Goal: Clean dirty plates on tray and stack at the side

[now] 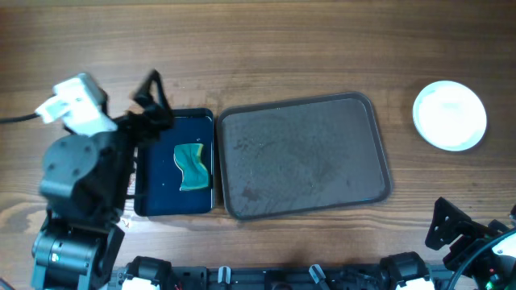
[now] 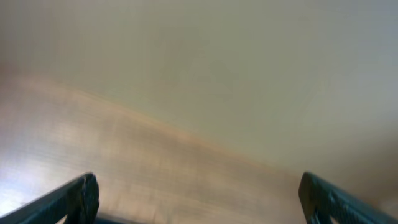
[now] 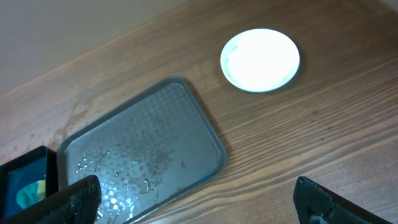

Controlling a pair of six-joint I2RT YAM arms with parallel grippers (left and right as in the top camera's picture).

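Right of the tray (image 1: 302, 153) | clean white plate (image 1: 450, 115) | left pincer (image 2: 199, 198) spread | right pincer (image 3: 196, 200) spread

Robot lab bench: wood-grain table (image 1: 290, 48), bare pale wall (image 3: 74, 31) behind

No readable text, label or number shows anywhere.

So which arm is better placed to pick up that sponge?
Left, probably. Its open claw sits beside the black tray holding the sponge; the right arm is at the far corner, past the brown tray.
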